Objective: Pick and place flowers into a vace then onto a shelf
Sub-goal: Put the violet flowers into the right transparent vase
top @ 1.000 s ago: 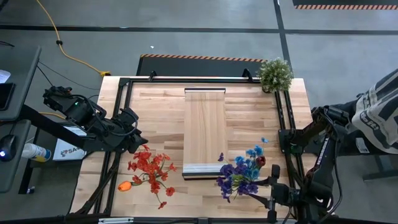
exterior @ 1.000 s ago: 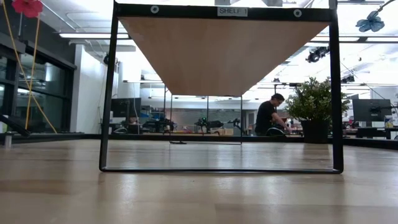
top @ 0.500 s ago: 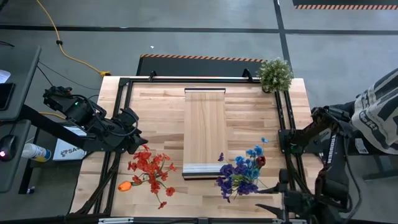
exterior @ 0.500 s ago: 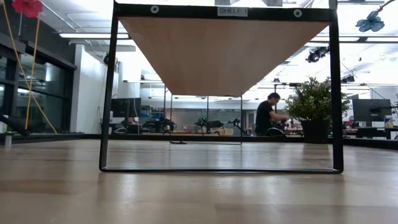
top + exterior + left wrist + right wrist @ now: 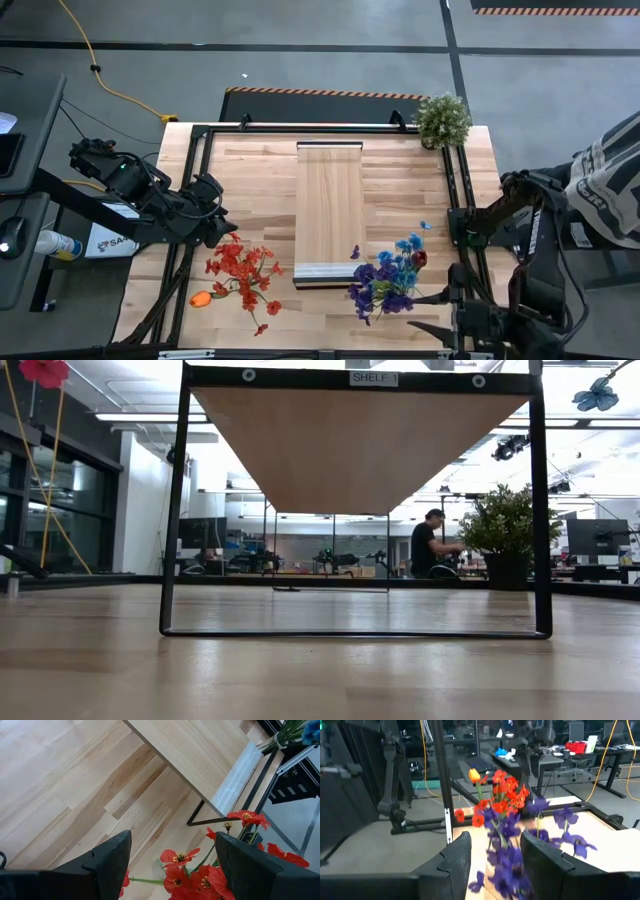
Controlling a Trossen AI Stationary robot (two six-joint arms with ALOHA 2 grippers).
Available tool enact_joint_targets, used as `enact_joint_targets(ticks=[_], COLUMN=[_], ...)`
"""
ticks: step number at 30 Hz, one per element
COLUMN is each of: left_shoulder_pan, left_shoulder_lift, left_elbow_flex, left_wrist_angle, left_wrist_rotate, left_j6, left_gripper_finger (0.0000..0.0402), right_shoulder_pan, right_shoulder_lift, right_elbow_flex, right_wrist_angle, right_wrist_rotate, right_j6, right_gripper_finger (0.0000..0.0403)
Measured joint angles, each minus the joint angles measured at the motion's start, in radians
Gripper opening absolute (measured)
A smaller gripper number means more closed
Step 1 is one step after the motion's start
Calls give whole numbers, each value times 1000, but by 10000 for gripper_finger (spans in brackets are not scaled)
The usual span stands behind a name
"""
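Observation:
A bunch of red flowers (image 5: 243, 272) with an orange tulip stands upright at the table's near left. My left gripper (image 5: 220, 232) hangs open just above it, and red heads (image 5: 192, 875) show below and between its fingers. A bunch of blue and purple flowers (image 5: 388, 278) stands at the near right, past the end of the shelf (image 5: 330, 210). My right gripper (image 5: 422, 311) points level at it from the table's right, fingers apart, with purple heads (image 5: 507, 850) before them. What bears either bunch is hidden under the heads. The vace is hidden or out of view. My right gripper has blurred purple flower heads (image 5: 506, 870) showing in the gap between its fingers. I cannot tell whether it touches them.
A bushy potted plant (image 5: 442, 118) stands at the far right corner. Black frame rails (image 5: 455, 200) run along the table's sides. The shelf's black legs (image 5: 175, 510) stand on the table. A printed grey-and-white bag (image 5: 610, 190) is beyond the right edge.
My right gripper has gone up beside the blue and purple flowers, which stand where they were. The red flowers have kept still.

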Motion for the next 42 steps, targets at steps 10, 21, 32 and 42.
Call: enact_joint_targets(ticks=[10,21,32,42], left_shoulder_pan=[0,0,0,0], left_shoulder_lift=[0,0,0,0], left_elbow_flex=[0,0,0,0], left_wrist_angle=[0,0,0,0], left_wrist_rotate=[1,4,25,52], left_j6=[30,48,48,72], left_gripper_finger=[321,321,320,320], right_shoulder_pan=[-25,-25,-47,5], right_shoulder_lift=[-1,0,0,-1], right_elbow_flex=[7,6,6,5], right_wrist_angle=[103,235,367,51], right_wrist_rotate=[-38,-36,-90,-209], right_j6=[-93,-225,-403,140], right_gripper_finger=[161,156,156,155])
